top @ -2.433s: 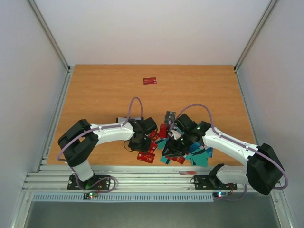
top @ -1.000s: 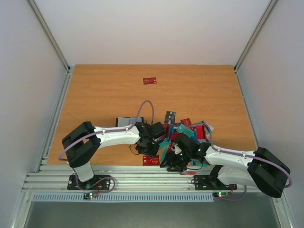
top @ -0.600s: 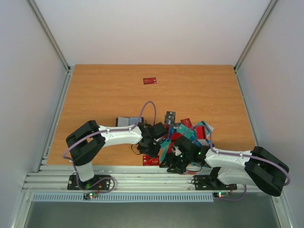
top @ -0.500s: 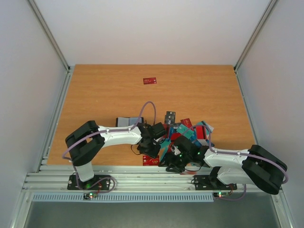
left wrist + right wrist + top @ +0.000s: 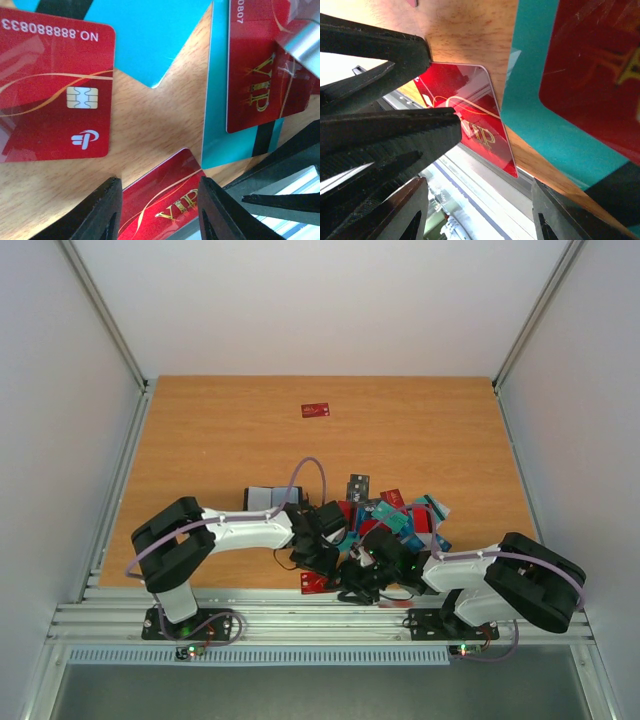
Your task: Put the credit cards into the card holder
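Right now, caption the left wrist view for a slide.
Open left gripper over a red VIP card on the wooden table.

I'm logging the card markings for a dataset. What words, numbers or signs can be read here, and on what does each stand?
"NO.8888...0833", upside down, count of eights unsure: red chip card, which also bears a white P-like logo.
"VIP", gold: red card on teal.
"0807", cut off by the frame edge: same card.
"VIP", gold: lower red card, readable in the right wrist view too.
Top view: all card print is too small to read.
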### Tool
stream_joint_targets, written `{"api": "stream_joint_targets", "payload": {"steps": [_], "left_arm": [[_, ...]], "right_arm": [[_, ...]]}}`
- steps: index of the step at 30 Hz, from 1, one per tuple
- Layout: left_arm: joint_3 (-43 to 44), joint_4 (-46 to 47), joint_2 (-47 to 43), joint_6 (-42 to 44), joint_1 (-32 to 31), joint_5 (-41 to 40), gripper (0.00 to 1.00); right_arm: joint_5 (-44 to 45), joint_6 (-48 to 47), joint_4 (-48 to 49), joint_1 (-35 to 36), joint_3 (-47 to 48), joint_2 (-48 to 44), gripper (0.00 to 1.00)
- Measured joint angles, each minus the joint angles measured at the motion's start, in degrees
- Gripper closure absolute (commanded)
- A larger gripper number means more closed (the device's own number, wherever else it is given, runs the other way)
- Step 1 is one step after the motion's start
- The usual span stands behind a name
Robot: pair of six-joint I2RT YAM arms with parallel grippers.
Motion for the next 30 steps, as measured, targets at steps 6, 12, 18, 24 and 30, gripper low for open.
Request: {"api": "stream_joint_targets", "payload": {"steps": [6, 12, 18, 24, 30], "left_arm": [[-1.31, 1.88, -0.74, -1.16, -0.04, 0.85, 0.56], [-1.79, 2.01, -1.42, -2.27, -0.04, 0.87, 0.56], [-2.78, -3.45, -6.25, -3.34, -0.42, -0.66, 0.56], [-4.87, -6.27, -13.25, -3.54, -0.07, -1.97, 0.62], [-7.61, -6.16, -11.04, -2.97, 0.39, -1.31, 0.65]], "right_arm": [[0.46, 0.09, 0.04, 0.28, 0.02, 0.04, 0.43], [1.51, 0.02, -0.13, 1.62, 0.55, 0.66, 0.43], [3.48, 0.04, -1.66, 3.26, 1.6, 1.03, 0.43], [4.02, 0.07, -2.38, 3.61, 1.99, 1.07, 0.43], [4.2, 0.02, -4.22, 3.8, 3.17, 1.62, 0.43]]}}
